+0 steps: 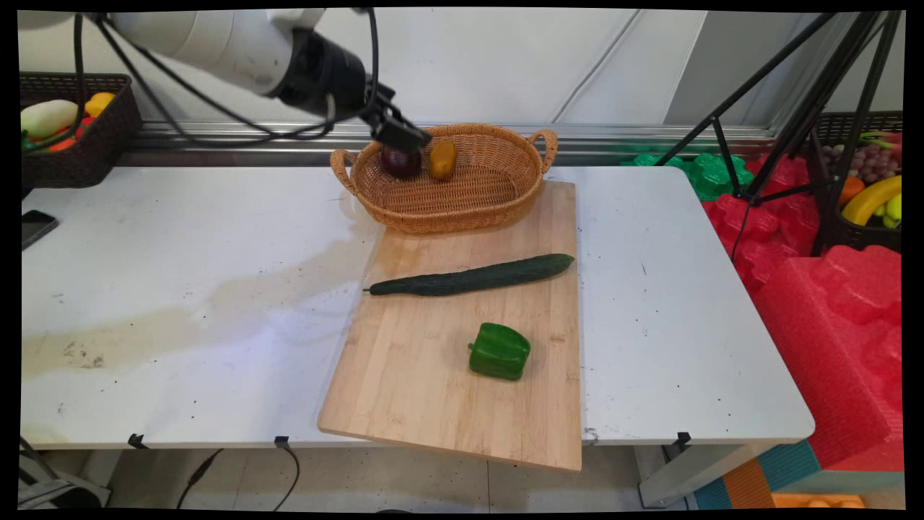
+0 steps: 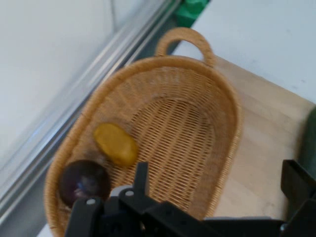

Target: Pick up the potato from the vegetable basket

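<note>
White table (image 1: 180, 238), bamboo board (image 1: 433, 390): wicker basket (image 1: 462, 209) holding firm, smooth purple onion (image 1: 401, 161) and potato (image 1: 442, 159); gripper (image 1: 401, 137) above onion, released, fingers spread

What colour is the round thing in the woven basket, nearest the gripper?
Dark purple-maroon round vegetable, beside the yellow oval piece; the hand view shows it best.

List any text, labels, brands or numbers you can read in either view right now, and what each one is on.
None: no legible word, label, brand or number appears in either view.
The arm's white link shows no lettering from this angle.
The wicker basket, cutting board, cucumber, green pepper and the dark phone-like object at the table's left edge carry no visible markings.
</note>
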Controlling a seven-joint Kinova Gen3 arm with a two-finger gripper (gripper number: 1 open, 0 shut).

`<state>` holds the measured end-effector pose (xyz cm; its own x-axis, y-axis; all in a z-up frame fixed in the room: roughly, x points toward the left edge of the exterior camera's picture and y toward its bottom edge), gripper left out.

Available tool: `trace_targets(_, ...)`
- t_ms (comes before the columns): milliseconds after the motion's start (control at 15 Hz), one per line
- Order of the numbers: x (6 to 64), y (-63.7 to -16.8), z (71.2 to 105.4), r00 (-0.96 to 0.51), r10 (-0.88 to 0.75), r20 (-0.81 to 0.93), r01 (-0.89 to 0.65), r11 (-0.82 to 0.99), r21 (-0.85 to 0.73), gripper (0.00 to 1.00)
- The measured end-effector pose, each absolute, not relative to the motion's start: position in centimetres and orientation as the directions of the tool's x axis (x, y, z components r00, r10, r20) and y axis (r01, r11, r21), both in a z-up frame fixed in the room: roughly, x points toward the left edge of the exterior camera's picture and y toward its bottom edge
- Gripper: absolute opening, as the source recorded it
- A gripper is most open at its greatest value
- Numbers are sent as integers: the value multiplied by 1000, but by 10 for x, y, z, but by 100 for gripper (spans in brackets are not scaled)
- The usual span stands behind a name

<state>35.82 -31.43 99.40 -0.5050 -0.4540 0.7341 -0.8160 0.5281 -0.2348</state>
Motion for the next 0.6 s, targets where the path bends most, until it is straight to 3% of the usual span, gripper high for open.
trace_targets(600,354,-388,1007,-439,-555,707,-891,368,-265,100)
